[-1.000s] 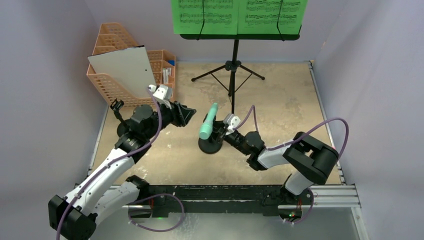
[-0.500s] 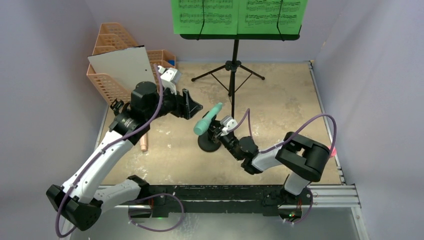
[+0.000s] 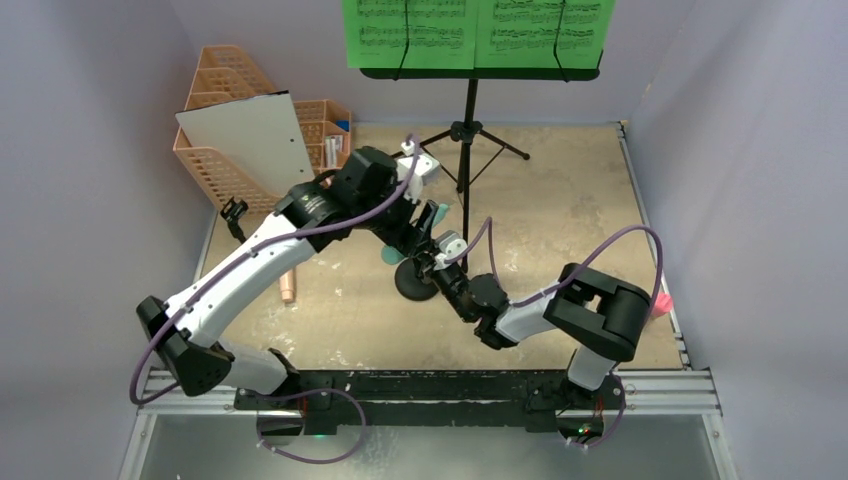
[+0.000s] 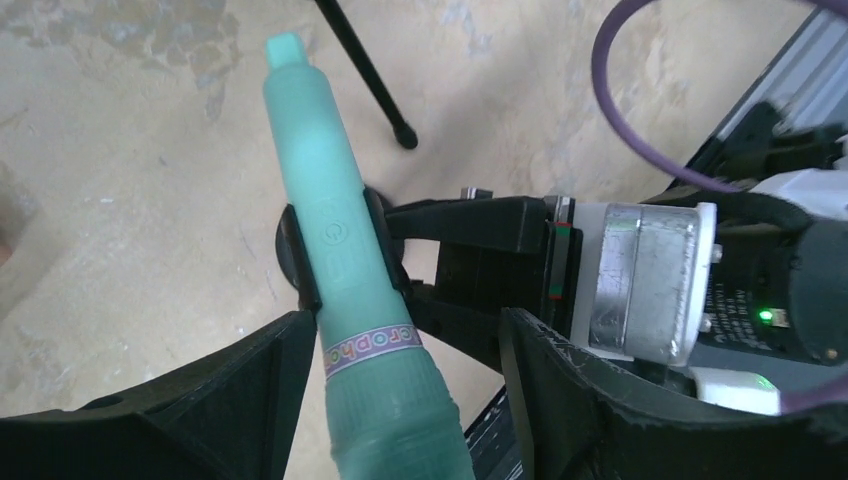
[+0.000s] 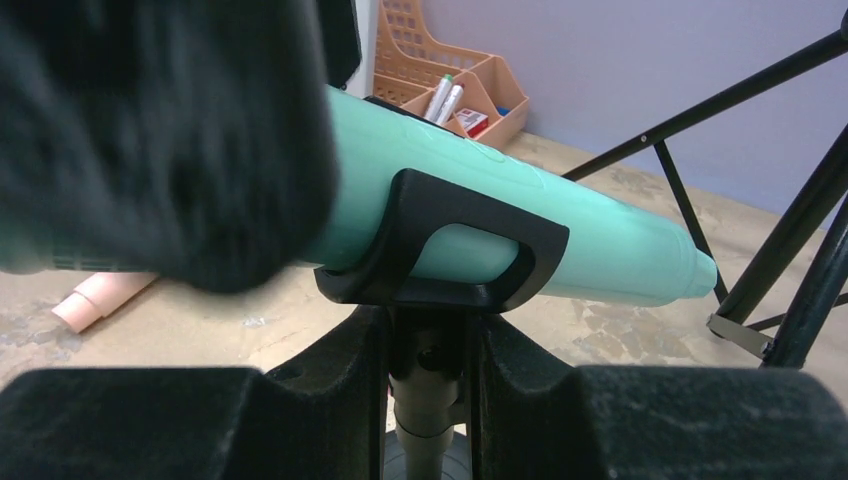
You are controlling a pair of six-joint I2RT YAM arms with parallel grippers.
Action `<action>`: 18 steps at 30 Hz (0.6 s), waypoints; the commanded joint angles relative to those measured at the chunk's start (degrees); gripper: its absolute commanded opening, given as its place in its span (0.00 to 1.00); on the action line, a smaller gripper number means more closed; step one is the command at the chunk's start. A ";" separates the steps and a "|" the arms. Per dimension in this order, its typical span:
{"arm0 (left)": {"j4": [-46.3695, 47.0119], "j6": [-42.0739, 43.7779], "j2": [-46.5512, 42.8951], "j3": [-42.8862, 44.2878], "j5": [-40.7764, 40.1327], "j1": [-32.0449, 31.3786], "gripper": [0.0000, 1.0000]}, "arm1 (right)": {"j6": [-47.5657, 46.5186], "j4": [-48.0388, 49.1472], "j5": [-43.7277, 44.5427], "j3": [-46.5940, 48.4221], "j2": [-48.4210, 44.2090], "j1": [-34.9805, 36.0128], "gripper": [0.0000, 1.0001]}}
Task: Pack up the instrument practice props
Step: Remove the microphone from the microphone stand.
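A: Count of task props in view?
B: One black music desk (image 3: 480, 72) on tripod legs at the far edge of the worktop (image 3: 570, 210). Two green sheet-music pages (image 3: 408, 30) side by side on it, tops cut off by the frame. One mint microphone (image 4: 345, 270), clipped at a tilt in one black holder (image 5: 440, 250). One pink microphone (image 3: 288, 283) flat on the worktop, partly hidden under the left arm.
A: End effectors?
B: Left end effector (image 4: 405, 320) released, jaws spread to either side of the mint microphone's thick end. Right end effector (image 5: 428, 400) clenched on the holder's stem, just below the clip.
A: Other items?
B: One orange mesh organizer (image 3: 215, 165), one grey-white board (image 3: 245, 135) leaning against it. Organizer contents too small to count.
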 commanded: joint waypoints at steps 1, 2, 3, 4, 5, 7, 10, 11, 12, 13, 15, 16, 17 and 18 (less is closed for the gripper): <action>-9.47 4.13 2.88 6.54 -8.46 -3.38 0.70 | -3.25 -8.06 2.99 0.08 2.36 0.29 0.03; -10.16 4.33 3.43 7.48 -9.80 -3.81 0.70 | -3.34 -8.09 3.08 0.04 2.37 0.36 0.03; -10.69 4.47 3.92 7.98 -10.97 -4.18 0.70 | -3.40 -8.14 3.19 0.09 2.37 0.39 0.03; -11.23 4.67 4.36 8.24 -12.86 -4.58 0.70 | -3.40 -8.11 3.21 0.07 2.37 0.45 0.03; -11.74 5.04 4.92 8.42 -13.56 -4.88 0.70 | -3.49 -8.19 3.29 0.13 2.37 0.54 0.03; -12.96 5.69 6.09 8.78 -14.35 -5.29 0.69 | -3.60 -8.21 3.35 0.22 2.44 0.55 0.03; -14.85 6.63 7.88 9.60 -15.50 -5.79 0.67 | -3.60 -8.36 3.48 0.36 2.68 0.56 0.03; -15.24 6.94 7.96 9.79 -16.19 -5.80 0.66 | -3.62 -8.24 3.58 0.29 2.79 0.56 0.03; -15.35 7.21 7.87 9.92 -16.63 -5.80 0.66 | -3.59 -8.04 3.52 0.27 2.99 0.53 0.03; -15.45 7.38 7.67 10.07 -16.97 -5.80 0.65 | -3.58 -7.99 3.53 0.27 3.13 0.57 0.03; -15.35 7.83 7.06 10.30 -17.28 -5.83 0.65 | -3.49 -7.76 3.40 0.18 3.40 0.55 0.03; -15.42 8.04 6.90 10.31 -17.20 -5.82 0.65 | -3.47 -7.72 3.27 0.21 3.42 0.59 0.03; -15.50 8.27 6.81 10.37 -17.21 -5.81 0.65 | -3.45 -7.64 3.09 0.21 3.50 0.56 0.03; -15.73 8.40 6.80 10.39 -17.18 -5.81 0.65 | -3.37 -7.62 2.99 0.33 3.51 0.55 0.03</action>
